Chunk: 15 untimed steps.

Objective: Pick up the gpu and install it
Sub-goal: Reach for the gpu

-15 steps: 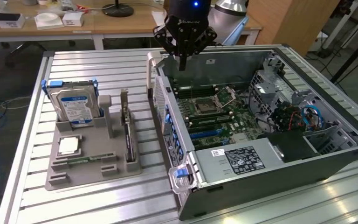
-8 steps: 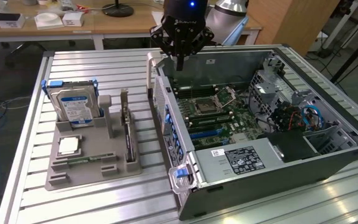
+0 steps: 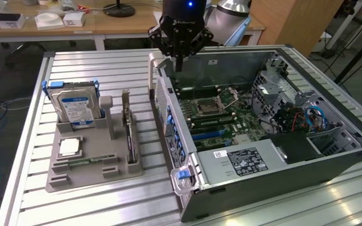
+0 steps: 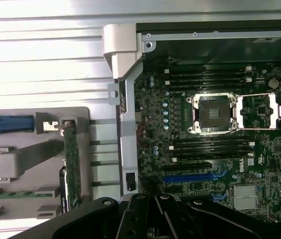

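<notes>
The gpu (image 3: 128,133) stands on edge in a slot of the grey holder tray (image 3: 93,176), a thin green card with a black cooler on one face. The wrist view has it edge-on (image 4: 71,164) beside the case wall. My gripper (image 3: 178,66) hangs above the left side of the open computer case (image 3: 282,155), well away from the gpu. Its fingers are shut with nothing between them. The gripper's black body (image 4: 155,219) lies over the motherboard (image 4: 205,149), near the blue expansion slot (image 4: 190,177).
A silver blue-labelled hard drive (image 3: 74,109) stands upright at the tray's far end. A processor chip (image 3: 69,147) and a RAM stick (image 3: 83,161) lie flat in the tray. The empty processor socket (image 4: 212,113) is open. A desk with boxes stands behind the slatted table (image 3: 93,70).
</notes>
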Tool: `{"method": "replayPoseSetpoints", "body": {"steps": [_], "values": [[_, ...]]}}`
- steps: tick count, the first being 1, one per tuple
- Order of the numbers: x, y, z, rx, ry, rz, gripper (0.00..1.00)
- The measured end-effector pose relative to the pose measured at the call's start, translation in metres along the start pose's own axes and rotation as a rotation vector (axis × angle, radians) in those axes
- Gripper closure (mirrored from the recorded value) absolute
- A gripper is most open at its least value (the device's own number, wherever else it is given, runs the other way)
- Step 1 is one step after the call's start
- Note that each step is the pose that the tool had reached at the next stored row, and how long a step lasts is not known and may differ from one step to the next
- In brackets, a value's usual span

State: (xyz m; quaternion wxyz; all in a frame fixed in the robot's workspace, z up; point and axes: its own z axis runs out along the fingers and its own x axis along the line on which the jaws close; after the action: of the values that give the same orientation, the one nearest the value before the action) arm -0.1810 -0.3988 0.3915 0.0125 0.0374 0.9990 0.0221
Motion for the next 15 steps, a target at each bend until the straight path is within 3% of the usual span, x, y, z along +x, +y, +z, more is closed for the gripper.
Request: {"method": "replayPoseSetpoints", "body": {"steps": [15], "values": [[0.017, -0.0012, -0.0003, 0.0001, 0.0, 0.0, 0.89]]}}
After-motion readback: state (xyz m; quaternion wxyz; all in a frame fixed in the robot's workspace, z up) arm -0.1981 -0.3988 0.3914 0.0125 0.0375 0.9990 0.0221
